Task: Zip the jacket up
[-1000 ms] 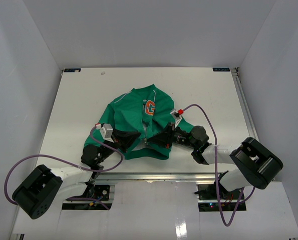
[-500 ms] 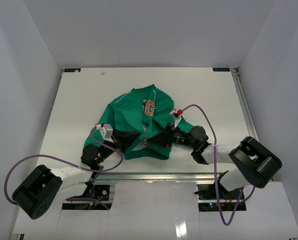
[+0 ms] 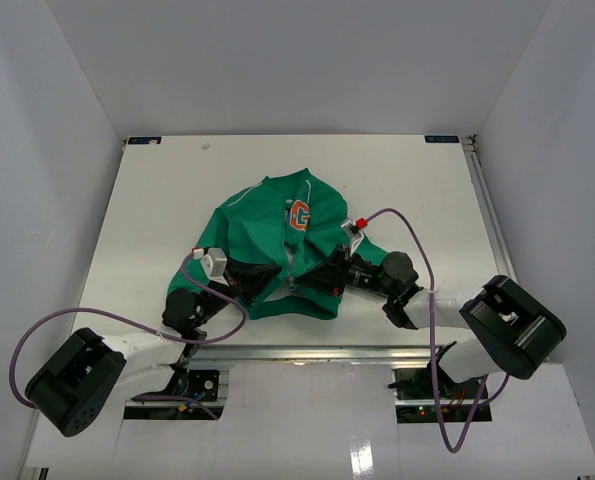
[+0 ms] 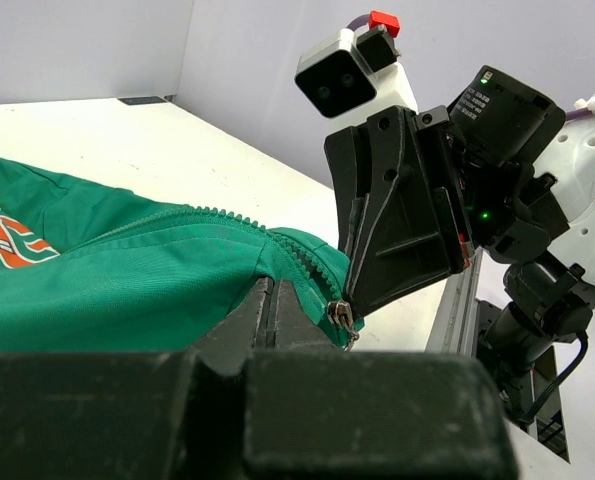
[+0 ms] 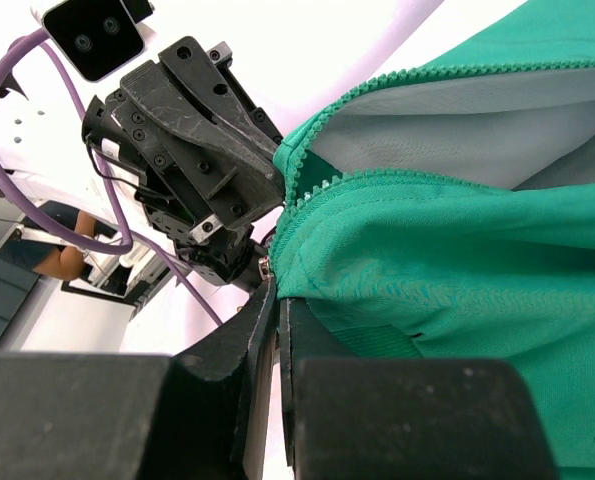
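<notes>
Jacket lies crumpled mid-worktop, nearer the near edge than the far one, collar toward the far edge, orange G emblem facing up. Worktop is white.

Left end effector: fingers all but closed, pinching the green bottom hem right at the foot of the zipper. The metal zipper pull dangles just beside its tips.

Right end effector: fingers pressed together on the hem of the opposite front panel, fabric bunched over them. In the top view the two sit close together at the hem, facing each other.

Zipper teeth run in two separate rows with pale lining showing between them, so the front is open.

Judgement: each arm holds one panel's bottom corner to line up the two zipper ends, since the pin has to seat in the slider before any pull can start. Early stage, nothing zipped. Next move needs fine alignment. Risk is the limp fabric twisting, or the hem slipping out of a pinch.
</notes>
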### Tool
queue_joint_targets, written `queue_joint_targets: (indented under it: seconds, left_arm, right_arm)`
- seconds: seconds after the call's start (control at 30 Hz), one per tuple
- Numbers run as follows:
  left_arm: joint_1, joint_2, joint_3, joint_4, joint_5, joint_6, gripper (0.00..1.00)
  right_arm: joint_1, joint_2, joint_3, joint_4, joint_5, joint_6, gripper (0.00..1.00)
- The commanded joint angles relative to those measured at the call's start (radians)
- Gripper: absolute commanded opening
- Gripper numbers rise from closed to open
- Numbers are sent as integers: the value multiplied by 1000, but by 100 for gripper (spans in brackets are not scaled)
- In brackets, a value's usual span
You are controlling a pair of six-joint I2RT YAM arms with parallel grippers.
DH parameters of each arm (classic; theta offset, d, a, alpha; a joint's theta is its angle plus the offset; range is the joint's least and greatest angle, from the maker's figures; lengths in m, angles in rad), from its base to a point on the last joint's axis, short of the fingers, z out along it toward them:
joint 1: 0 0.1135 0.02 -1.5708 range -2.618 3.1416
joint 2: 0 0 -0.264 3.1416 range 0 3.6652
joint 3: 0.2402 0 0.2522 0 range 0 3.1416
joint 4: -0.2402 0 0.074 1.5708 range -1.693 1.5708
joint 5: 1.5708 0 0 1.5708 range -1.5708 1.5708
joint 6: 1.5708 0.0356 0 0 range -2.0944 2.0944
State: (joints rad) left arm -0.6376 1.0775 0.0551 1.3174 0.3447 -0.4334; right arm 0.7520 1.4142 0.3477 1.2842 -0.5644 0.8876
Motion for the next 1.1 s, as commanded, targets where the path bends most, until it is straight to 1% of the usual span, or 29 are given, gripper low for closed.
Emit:
queue_joint_targets:
  seconds: [0.0,0.27,0.5,1.07]
  left_arm:
    - [0,3,-154,471,35,13,0]
    - [0,-15,-159,477,51,12,0]
    - [0,-30,-167,476,14,12,0]
    - [0,-27,-164,476,27,13,0]
  right_arm:
    - [-6,-23,-1,118,-5,8,8]
    - [-13,-18,8,117,0,14,8]
    - [-14,-9,-3,128,-12,14,8]
    - [-13,2,-4,147,-25,28,8]
